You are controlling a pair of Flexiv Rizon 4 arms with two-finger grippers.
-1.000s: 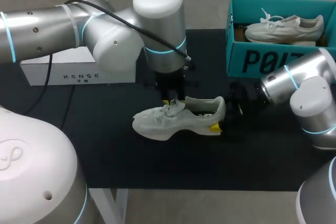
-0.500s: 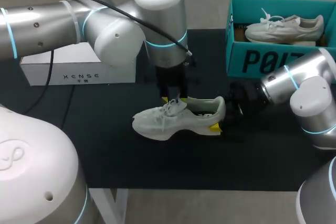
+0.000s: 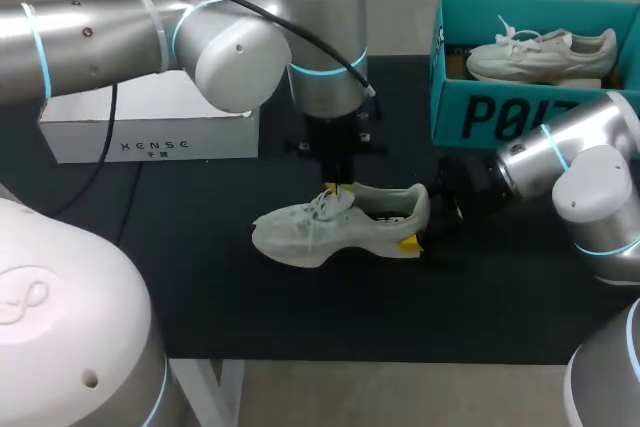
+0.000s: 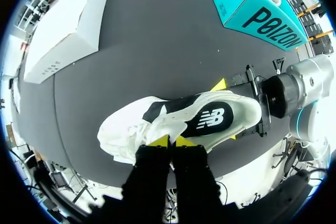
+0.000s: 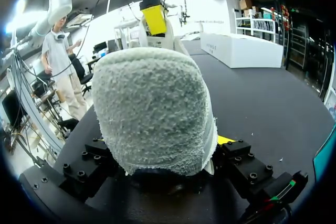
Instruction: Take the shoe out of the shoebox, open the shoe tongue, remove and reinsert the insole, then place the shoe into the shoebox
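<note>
Heel of shoe clamped in right gripper, tongue pinched by left gripper. Two shoes, second shoe in one shoebox; one white box.

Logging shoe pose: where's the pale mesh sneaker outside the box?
Head view: the pale mesh sneaker lies mid-table, toe left, left gripper on its tongue, right gripper clamping its heel, teal shoebox beyond it, rightward.

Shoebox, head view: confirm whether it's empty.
No, a white shoe lies inside the teal shoebox.
</note>
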